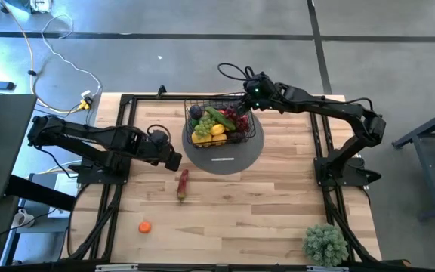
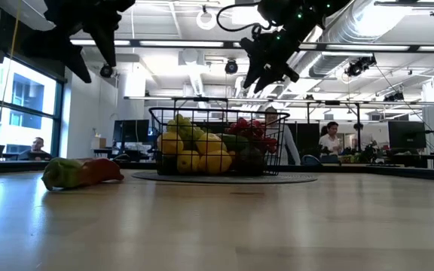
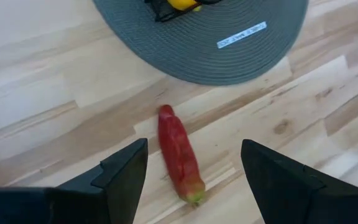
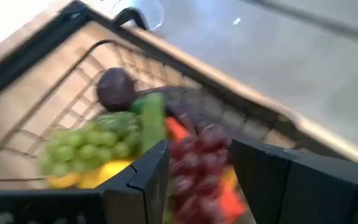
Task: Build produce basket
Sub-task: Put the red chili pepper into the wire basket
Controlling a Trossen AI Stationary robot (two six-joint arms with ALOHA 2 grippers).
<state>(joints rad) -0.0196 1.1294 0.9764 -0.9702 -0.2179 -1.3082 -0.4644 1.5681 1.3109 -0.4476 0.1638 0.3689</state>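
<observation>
High view shows, nearest the front edge of the tabletop (image 1: 225, 219), a bushy green plant (image 1: 325, 243) at the front right corner and a small orange fruit (image 1: 145, 226) toward the front left. Further in, a red chilli (image 1: 182, 183) lies on the bare wood, just off the rim of the round grey mat (image 1: 236, 157). The left gripper (image 1: 174, 160) hangs over the wood beside the mat with its fingers (image 3: 122, 177) spread apart and empty, the chilli on the table between them in its wrist view. On the mat stands the black wire basket (image 1: 196, 106), toward the back edge, filled with lemons (image 1: 206, 135), grapes (image 1: 229, 119) and other produce. The right gripper (image 1: 242, 103) hovers above the basket's back right corner, jaws parted, holding nothing.
</observation>
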